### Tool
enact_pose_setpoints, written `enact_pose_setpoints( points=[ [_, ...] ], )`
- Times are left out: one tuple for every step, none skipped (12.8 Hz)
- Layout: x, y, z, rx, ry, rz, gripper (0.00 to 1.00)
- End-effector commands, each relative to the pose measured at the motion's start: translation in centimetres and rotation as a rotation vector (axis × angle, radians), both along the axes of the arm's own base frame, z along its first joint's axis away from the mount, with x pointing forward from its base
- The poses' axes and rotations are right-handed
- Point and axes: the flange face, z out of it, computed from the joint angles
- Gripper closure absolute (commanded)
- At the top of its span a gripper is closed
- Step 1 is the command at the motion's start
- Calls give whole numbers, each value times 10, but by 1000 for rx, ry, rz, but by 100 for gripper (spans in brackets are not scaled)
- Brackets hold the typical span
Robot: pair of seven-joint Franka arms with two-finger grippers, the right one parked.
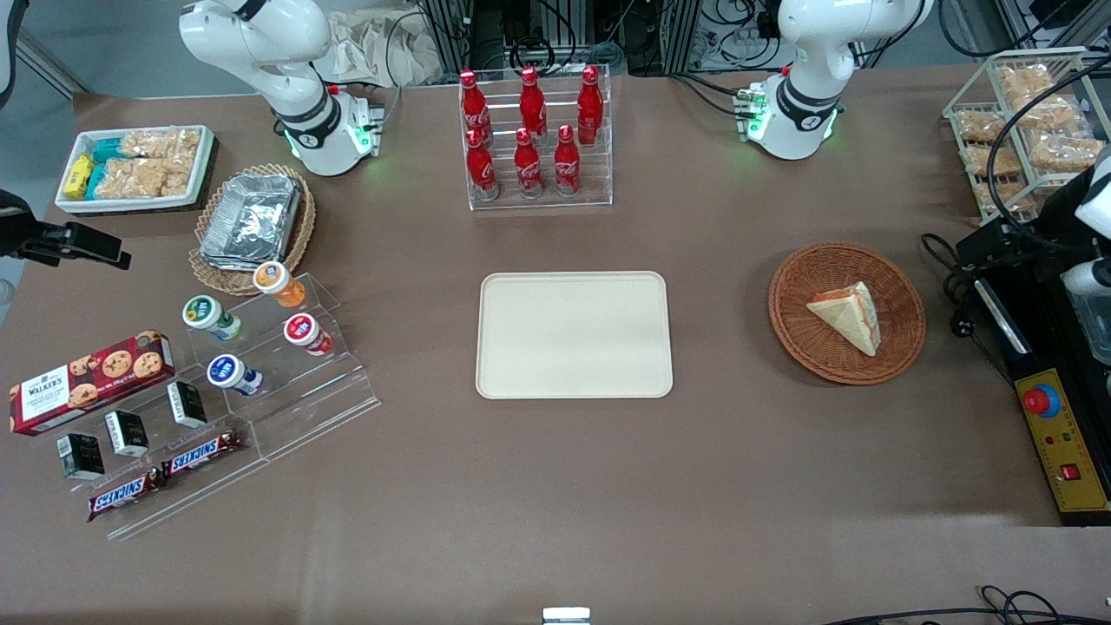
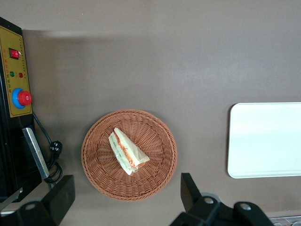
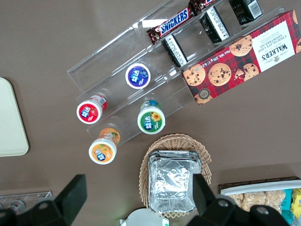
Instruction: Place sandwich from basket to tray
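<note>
My gripper (image 2: 124, 200) hangs high above the desk (image 1: 555, 486), over the basket (image 2: 94, 165), jaws spread wide and holding nothing. I judge that height suits a look down before any descent: from here both the pick-up spot and the drop-off spot show at once in my wrist view.

The sandwich (image 2: 127, 151) lies flat in the middle of the basket, a pale wedge with its red and green filling along one long edge. Lying flat like that, it will want my jaws closing across the bread from above, I think, and gently, since soft bread crushes.

The tray (image 1: 574, 335) sits bare near the desk's middle, well apart from the basket, toward the parked arm's end from it. Nothing stands between the two, so the carry looks open.

The desk is covered in plain brown, matte and even. A rack of red bottles (image 1: 531, 134) stands farther from the front camera than the tray.
</note>
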Motion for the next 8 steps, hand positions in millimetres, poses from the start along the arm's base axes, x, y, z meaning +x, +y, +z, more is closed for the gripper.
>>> enact_pose_setpoints(
  points=[
    [1, 1, 7, -5, -3, 11, 0],
    [2, 2, 6, 3, -2, 11, 0],
    [1, 6, 3, 72, 6, 25, 0],
    [0, 5, 3, 100, 12, 65, 0],
    [-4, 5, -1, 100, 32, 116, 0],
    [-9, 8, -12, 101, 60, 164, 0],
    [-17, 12, -16, 94, 74, 232, 0],
    [-25, 29, -23, 54, 102, 394, 0]
  ],
)
